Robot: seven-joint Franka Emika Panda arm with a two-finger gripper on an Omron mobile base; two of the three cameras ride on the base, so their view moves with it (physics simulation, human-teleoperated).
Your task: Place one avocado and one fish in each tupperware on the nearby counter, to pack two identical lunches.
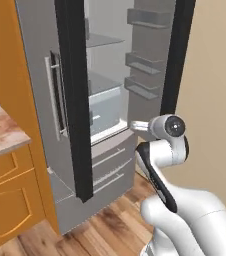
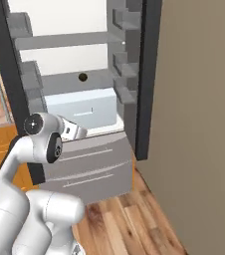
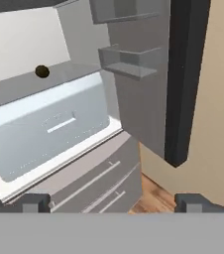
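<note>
Open fridge (image 3: 148,99), dark avocado (image 3: 42,72) on shelf, wood floor (image 2: 134,219)

An open grey fridge (image 1: 105,100) with black-edged doors (image 1: 75,100) fills the middle, its door shelves (image 1: 145,62) at one o'clock, a beige wall (image 1: 215,75) at three, orange cabinets (image 1: 10,200) at eight, and wood-plank floor (image 1: 110,230) at six.

The rendered scene is evenly and brightly lit; no hard shadows or glare are cast. The fridge interior (image 2: 59,22) is washed near-white. Edges are slightly softened throughout.
</note>
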